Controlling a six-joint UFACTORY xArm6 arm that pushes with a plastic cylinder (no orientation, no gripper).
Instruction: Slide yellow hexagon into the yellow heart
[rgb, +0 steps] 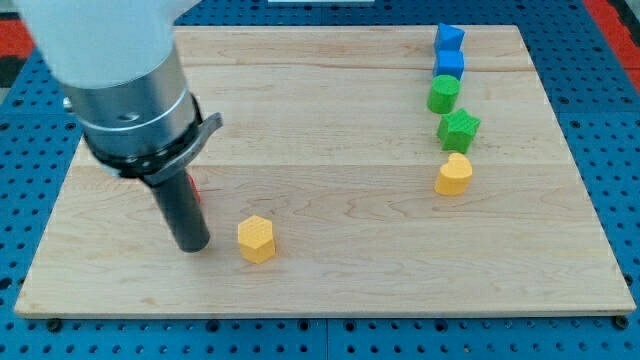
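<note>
The yellow hexagon (256, 238) lies on the wooden board (330, 180) at the view's lower left of centre. The yellow heart (453, 174) lies far to its right and a little higher. My tip (192, 245) rests on the board just left of the yellow hexagon, with a small gap between them. The rod and the arm's grey body rise toward the view's upper left.
A column of blocks runs up from the yellow heart at the view's right: a green star (458, 129), a green cylinder (444, 94), a blue cube (449, 64), and a blue block (449, 39) at the top. A red block (194, 190) is mostly hidden behind the rod.
</note>
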